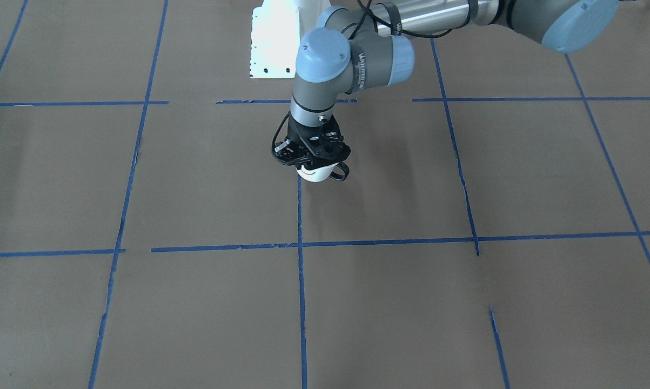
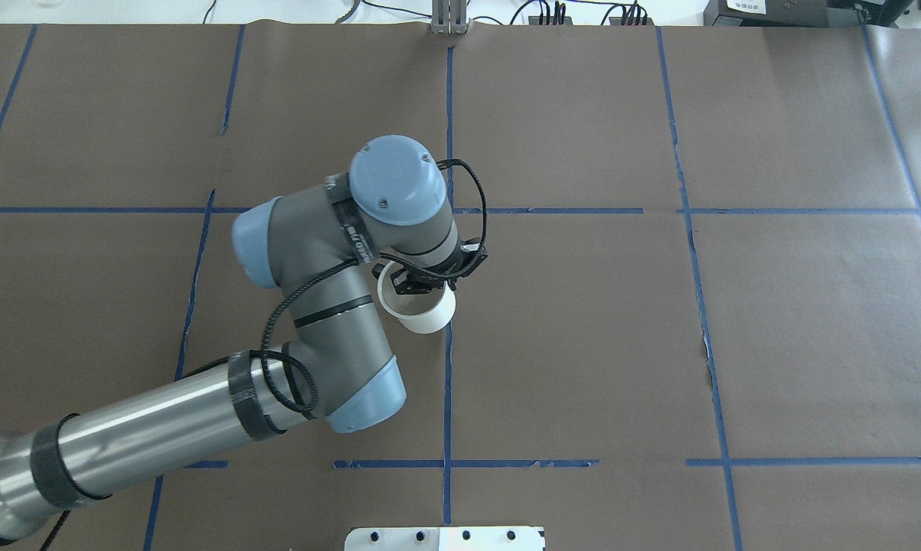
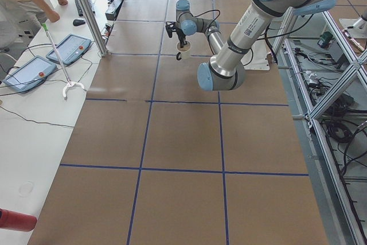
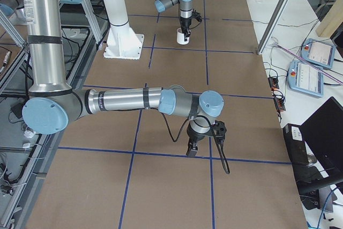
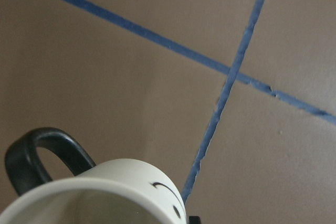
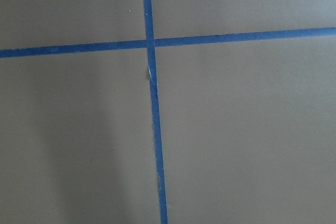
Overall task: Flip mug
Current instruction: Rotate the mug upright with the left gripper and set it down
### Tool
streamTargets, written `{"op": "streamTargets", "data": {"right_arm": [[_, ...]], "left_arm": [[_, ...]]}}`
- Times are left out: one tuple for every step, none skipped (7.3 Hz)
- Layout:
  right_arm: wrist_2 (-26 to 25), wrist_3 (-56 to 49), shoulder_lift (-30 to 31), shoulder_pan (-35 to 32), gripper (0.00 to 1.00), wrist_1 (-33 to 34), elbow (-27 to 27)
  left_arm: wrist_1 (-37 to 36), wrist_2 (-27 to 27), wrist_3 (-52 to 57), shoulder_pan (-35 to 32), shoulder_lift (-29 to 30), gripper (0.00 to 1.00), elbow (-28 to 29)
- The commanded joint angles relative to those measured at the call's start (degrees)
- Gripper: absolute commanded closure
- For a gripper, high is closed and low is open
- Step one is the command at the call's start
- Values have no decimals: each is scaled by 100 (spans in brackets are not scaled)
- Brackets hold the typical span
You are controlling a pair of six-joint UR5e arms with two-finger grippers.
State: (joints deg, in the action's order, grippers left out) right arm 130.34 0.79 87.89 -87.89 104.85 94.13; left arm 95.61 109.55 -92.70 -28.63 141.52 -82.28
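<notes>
The white mug [image 1: 315, 174] with a black loop handle sits under my left gripper [image 1: 313, 162], near the table's middle on a blue tape line. In the overhead view the mug [image 2: 422, 312] is mouth up and tilted, and the left gripper [image 2: 423, 286] is shut on its rim, one finger inside. The left wrist view shows the mug's rim [image 5: 105, 190], handle and part of the smiley. I cannot tell if the mug touches the table. My right gripper [image 4: 192, 152] shows only in the exterior right view, low over the table; I cannot tell if it is open or shut.
The table is brown paper with a blue tape grid [image 2: 448, 367]. The white robot base plate [image 1: 273, 43] lies at the robot's edge. Control pendants [image 3: 69, 50] and a person stand at the far side. The right wrist view shows only tape lines [image 6: 149, 77].
</notes>
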Motion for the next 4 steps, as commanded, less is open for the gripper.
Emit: {"op": "streamTargets", "data": {"right_arm": [[0, 0, 0, 0, 0, 0, 0], [0, 0, 0, 0, 0, 0, 0], [0, 0, 0, 0, 0, 0, 0], [0, 0, 9, 0, 0, 0, 0]], "left_arm": [[-77, -74, -28, 86, 385, 100, 555], [-77, -75, -63, 86, 376, 84, 564], [-86, -83, -81, 77, 350, 45, 564], [-86, -162, -81, 68, 332, 0, 503]]}}
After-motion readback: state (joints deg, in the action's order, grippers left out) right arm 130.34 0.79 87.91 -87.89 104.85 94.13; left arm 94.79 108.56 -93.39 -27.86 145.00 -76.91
